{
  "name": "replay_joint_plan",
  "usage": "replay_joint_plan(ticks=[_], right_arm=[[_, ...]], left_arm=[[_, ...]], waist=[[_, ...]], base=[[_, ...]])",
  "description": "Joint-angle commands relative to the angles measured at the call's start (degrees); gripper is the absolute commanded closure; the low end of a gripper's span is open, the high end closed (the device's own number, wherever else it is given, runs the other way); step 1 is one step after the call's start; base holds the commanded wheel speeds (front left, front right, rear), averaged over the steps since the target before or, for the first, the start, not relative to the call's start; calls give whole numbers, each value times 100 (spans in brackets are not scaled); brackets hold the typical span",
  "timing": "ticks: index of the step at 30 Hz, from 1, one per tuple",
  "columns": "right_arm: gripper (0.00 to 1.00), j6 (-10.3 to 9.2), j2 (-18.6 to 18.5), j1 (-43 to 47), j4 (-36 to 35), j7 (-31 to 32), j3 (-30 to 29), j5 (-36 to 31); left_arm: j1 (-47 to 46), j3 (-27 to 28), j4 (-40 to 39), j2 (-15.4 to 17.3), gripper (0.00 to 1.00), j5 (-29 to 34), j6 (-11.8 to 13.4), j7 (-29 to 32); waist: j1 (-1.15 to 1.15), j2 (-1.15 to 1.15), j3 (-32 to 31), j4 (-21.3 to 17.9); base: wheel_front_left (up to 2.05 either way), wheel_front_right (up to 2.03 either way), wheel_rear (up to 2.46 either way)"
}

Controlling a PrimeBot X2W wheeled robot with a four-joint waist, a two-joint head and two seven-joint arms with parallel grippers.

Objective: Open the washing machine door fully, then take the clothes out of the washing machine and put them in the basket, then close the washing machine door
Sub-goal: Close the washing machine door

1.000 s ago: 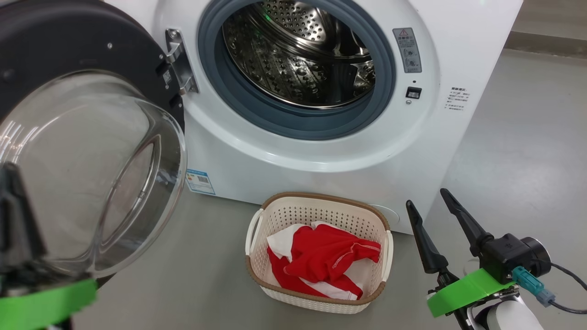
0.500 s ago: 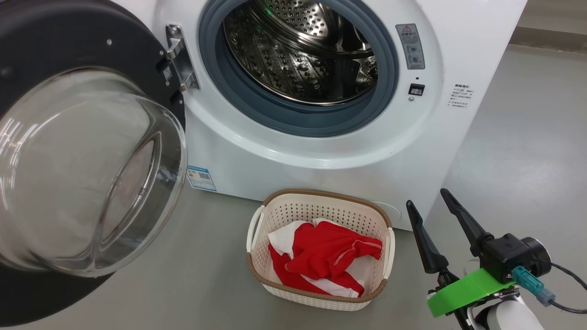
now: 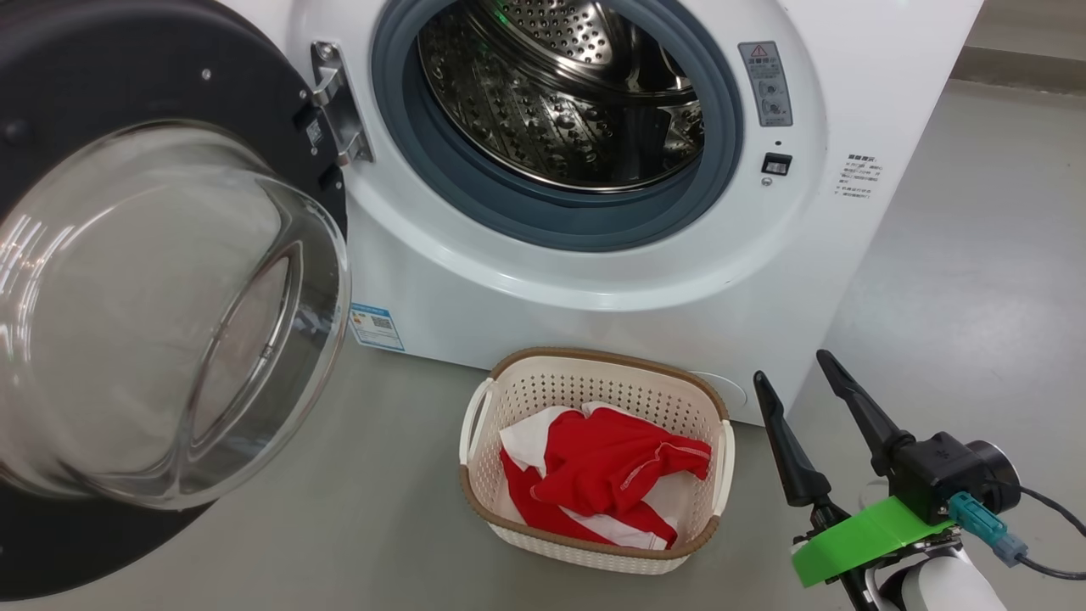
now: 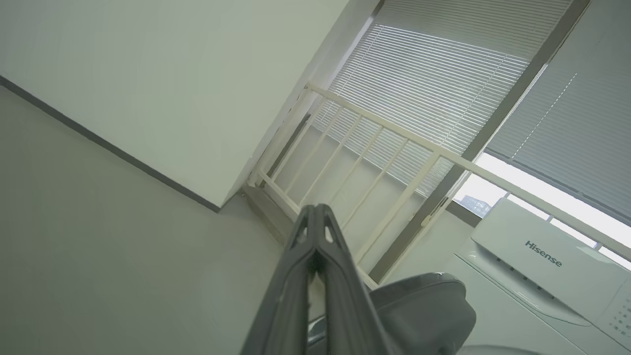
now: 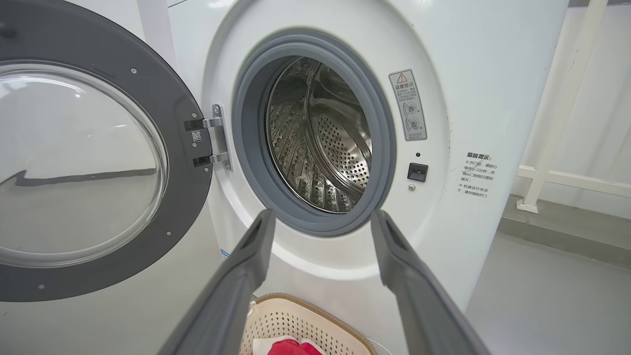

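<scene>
The white washing machine [image 3: 611, 288] [image 5: 458, 59] stands with its steel drum [image 3: 560, 93] [image 5: 320, 138] bare inside. Its door [image 3: 161, 280] [image 5: 98, 162], black-rimmed with a glass bowl, hangs swung open to the left. On the floor before the machine sits the cream basket [image 3: 594, 373] [image 5: 296, 315], holding the red and white clothes [image 3: 611, 479]. My right gripper [image 3: 793, 369] [image 5: 320, 222] is open and empty, low at the right, fingers pointing up toward the machine. In the left wrist view my left gripper [image 4: 314, 214] is shut on nothing, aimed at a wall and railing.
Grey floor [image 3: 976, 271] runs to the right of the machine. A white railing [image 4: 374, 148] and window blinds [image 4: 443, 84] stand behind. The left wrist view also catches the machine's top panel [image 4: 542, 256] and the door's dark edge [image 4: 419, 305].
My left gripper, which stood blurred at the head view's lower left a second ago, has left that view. The head camera has shifted slightly. The right gripper has not moved.
</scene>
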Motion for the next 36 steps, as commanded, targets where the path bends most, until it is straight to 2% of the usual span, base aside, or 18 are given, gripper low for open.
replay_joint_plan(ticks=[1,8,9,10,15,23,36], right_arm=[[0,20,-10,-195,-123,-36,84,19],[0,20,0,-170,-103,-36,53,26],[0,20,0,-170,-103,-36,53,26],[0,20,-6,-176,-96,-36,52,23],[0,20,-10,-186,-79,-36,83,30],[0,20,-17,-185,-68,-36,94,31],[0,20,-24,-163,-55,-36,133,39]], left_arm=[[-236,203,-18,395,100,-177,-70,195],[-567,338,621,635,100,-996,-33,1294],[-567,338,621,635,100,-996,-33,1294],[-665,331,781,687,100,-1200,-19,1608],[-767,280,1104,827,100,-1582,36,2359],[-709,308,1270,869,100,-1760,33,2671],[-425,218,1224,661,100,-1985,39,3150]], waist=[[0,0,-5,6],[0,0,-12,62],[0,0,-12,62],[0,0,-10,72],[0,0,-4,64],[0,0,22,37],[0,0,-17,13]], base=[[0,0,0],[0,0,0],[0,0,0],[0,0,0],[0,0,0],[0,0,0],[0,0,0]])
